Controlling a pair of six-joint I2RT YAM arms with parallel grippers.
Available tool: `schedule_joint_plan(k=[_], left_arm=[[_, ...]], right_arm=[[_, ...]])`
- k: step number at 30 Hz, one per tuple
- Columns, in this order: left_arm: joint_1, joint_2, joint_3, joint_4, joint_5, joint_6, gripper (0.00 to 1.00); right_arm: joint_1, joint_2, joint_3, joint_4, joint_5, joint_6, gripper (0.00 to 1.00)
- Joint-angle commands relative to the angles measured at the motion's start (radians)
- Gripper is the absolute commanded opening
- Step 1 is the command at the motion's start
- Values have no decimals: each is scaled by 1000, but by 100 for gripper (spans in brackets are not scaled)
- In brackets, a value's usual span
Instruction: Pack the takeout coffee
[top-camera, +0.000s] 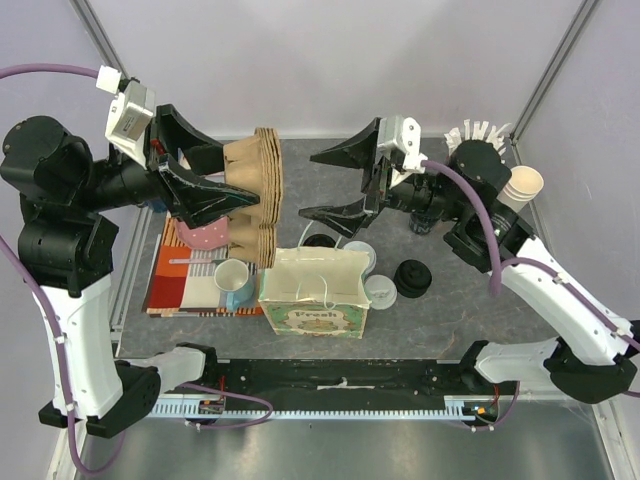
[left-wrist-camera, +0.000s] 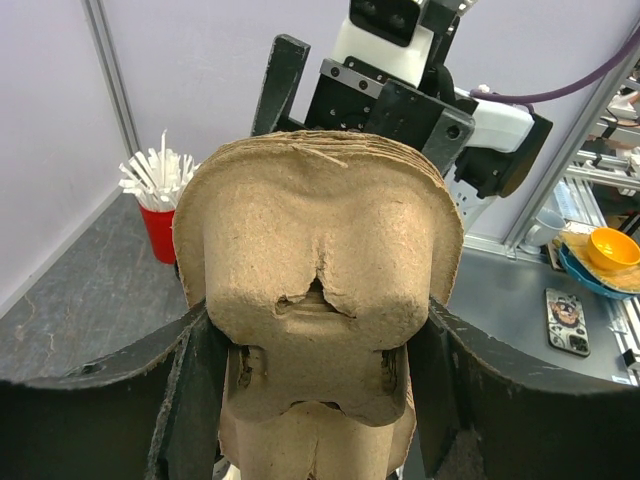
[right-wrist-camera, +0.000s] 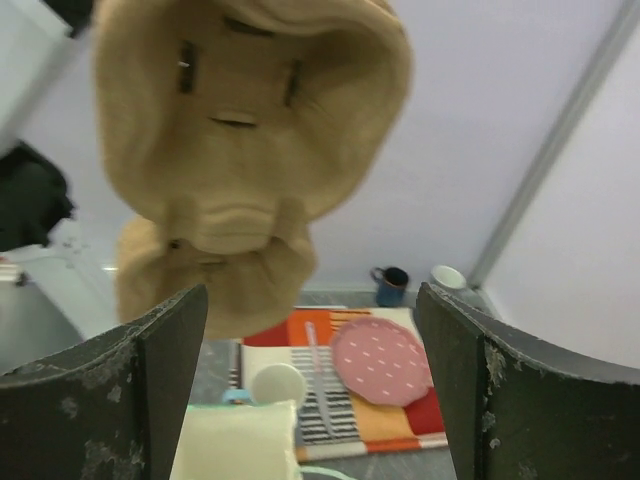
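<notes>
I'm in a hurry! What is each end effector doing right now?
Left end effector: shut on cup carriers.
Right end effector: open, empty.

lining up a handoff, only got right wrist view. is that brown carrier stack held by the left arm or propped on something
Observer: Held. The left gripper clamps the stack of pulp cup carriers from both sides, up off the table.
Operator: ok, and where's the stuff to pack, can't see any here
Observer: One loose white lid lies at the right end of the Fresh paper bag; another is just behind that corner.
</notes>
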Motion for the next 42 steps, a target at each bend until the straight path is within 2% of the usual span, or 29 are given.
schedule_joint_plan(k=[1, 9, 18, 29, 42], left_arm=[[2, -11, 31, 14, -12, 32, 2], [1, -11, 36, 13, -16, 37, 2], [2, -5, 40, 13, -12, 38, 2], [2, 3, 43, 19, -3, 35, 2], [1, -2, 43, 20, -2, 35, 2]], right_arm=[[6, 50, 60, 95, -184, 160, 90], [15, 85, 135, 155, -233, 335, 87], [25, 123, 180, 158, -325, 370, 87], [40, 142, 202, 232, -228, 473, 73], [52, 177, 221, 262, -254, 524, 66]])
